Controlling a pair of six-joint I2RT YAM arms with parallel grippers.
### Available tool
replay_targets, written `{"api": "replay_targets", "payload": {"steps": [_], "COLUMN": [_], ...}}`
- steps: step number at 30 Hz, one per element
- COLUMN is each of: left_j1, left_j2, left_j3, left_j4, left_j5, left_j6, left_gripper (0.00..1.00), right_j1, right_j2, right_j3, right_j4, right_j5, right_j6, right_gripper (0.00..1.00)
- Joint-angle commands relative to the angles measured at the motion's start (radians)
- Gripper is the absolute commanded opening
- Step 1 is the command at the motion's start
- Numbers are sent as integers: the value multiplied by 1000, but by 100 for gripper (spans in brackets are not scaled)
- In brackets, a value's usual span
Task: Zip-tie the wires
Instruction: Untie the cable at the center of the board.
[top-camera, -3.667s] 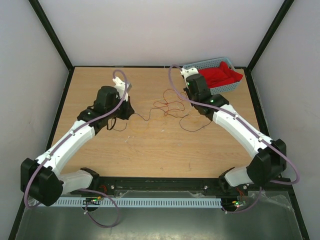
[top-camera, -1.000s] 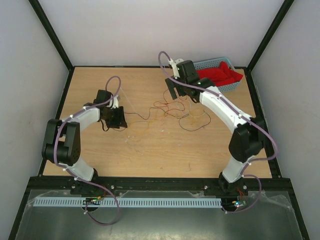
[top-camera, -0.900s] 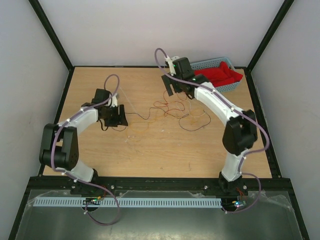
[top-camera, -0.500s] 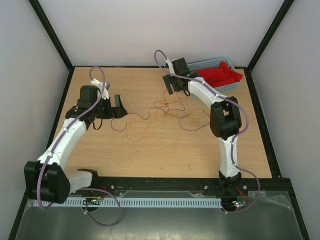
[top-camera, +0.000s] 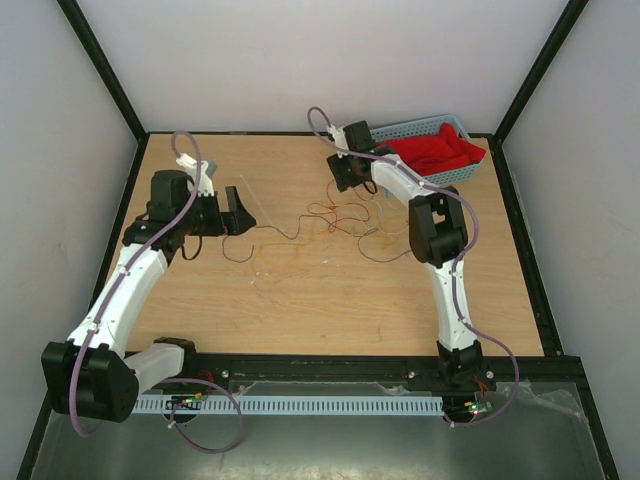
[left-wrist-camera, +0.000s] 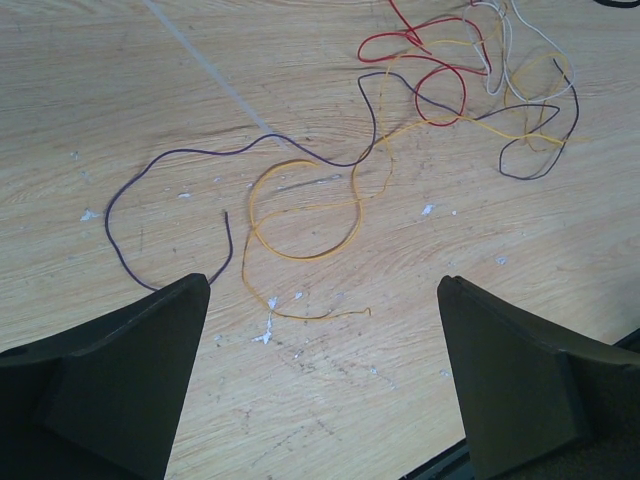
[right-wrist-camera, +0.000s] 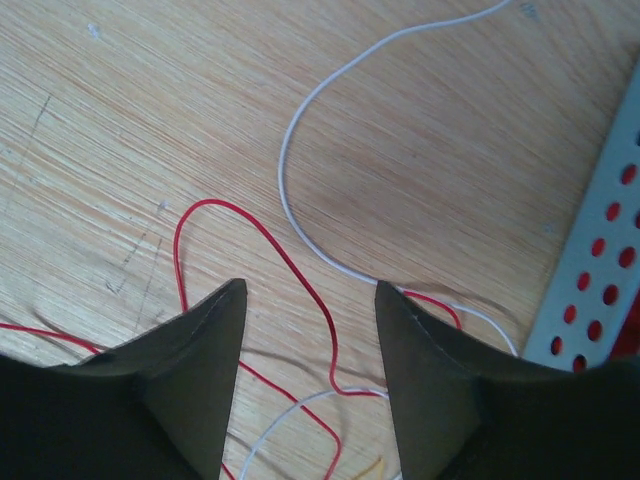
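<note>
The wires (top-camera: 340, 215) lie loosely tangled on the wooden table (top-camera: 300, 300) between the two arms. In the left wrist view a dark purple strand (left-wrist-camera: 170, 165), a yellow-orange loop (left-wrist-camera: 300, 215) and red curls (left-wrist-camera: 420, 60) lie ahead of my left gripper (left-wrist-camera: 325, 282). That gripper (top-camera: 236, 211) is open wide above bare wood, left of the tangle. My right gripper (top-camera: 343, 180) hovers low over the tangle's far end. Its jaws (right-wrist-camera: 310, 285) stand apart, with a red strand (right-wrist-camera: 300, 275) and a white strand (right-wrist-camera: 290, 180) lying on the wood between them.
A blue perforated basket (top-camera: 455, 176) holding red cloth (top-camera: 435, 150) stands at the back right; its wall (right-wrist-camera: 600, 260) is close to my right gripper. A thin, pale translucent strip (left-wrist-camera: 205, 70) lies on the wood near the left gripper. Black frame posts edge the table.
My left gripper has opened and drawn back to the left, off the wire end. The right arm has folded inward while its gripper stays at the tangle's far end, jaws wider.
</note>
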Motion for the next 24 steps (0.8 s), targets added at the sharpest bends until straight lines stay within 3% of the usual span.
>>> {"api": "replay_targets", "payload": {"steps": [1,4,6,17,24], "left_j1": [9,10,13,67,69], "left_j2": [-16,-22,-28,-79,15], "left_j3": [33,37,41,82,174], "left_j4": [9,14,23,242,270], "left_j5": [25,34,43,98,209], "left_j6": [-2,-5,-9,-147,-201], "left_gripper": [99,99,99,99,99], "right_j1": [-5,-5,-4,-4,-4], "right_j2": [26,21,2,-139,-322], "right_j3": [57,98,134,472,507], "right_j4": [-8,-12,-13,8,143], "right_j5": [-59,-65,-40,189,157], "right_j6": [-5,0,3,-45,-34], "right_gripper": [55,17,1,0,0]}}
